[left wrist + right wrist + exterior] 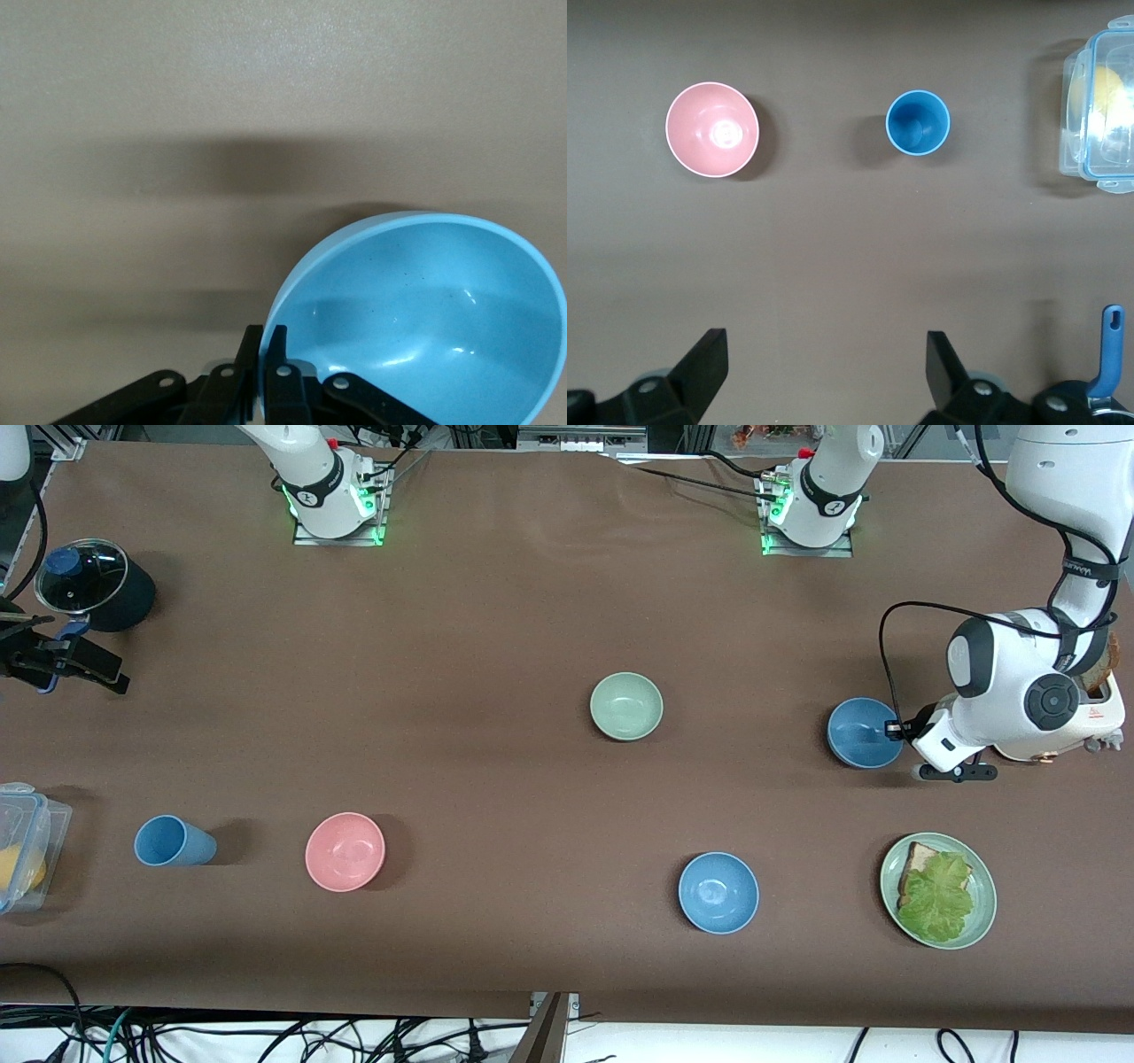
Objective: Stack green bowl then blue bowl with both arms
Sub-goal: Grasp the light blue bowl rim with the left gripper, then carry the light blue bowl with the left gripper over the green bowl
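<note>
My left pincer pinches the rim of the light, rigid, greyish-blue round bowl; my right pincer waits, fingers spread, above the brown desk, and I judge the thin wall slippery.

A robotics lab is showing here — two arm bases are sitting bolted on metal plates along a brown-covered tabletop, with cables trailing off its edge.

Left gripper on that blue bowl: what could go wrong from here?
1. The left gripper pinches only the blue bowl rim; the bowl already looks tilted and could slip or swing.
2. A similar brighter blue bowl sits nearer the camera, risking a mix-up.
3. The green bowl lies unheld and could slide on contact.
</note>
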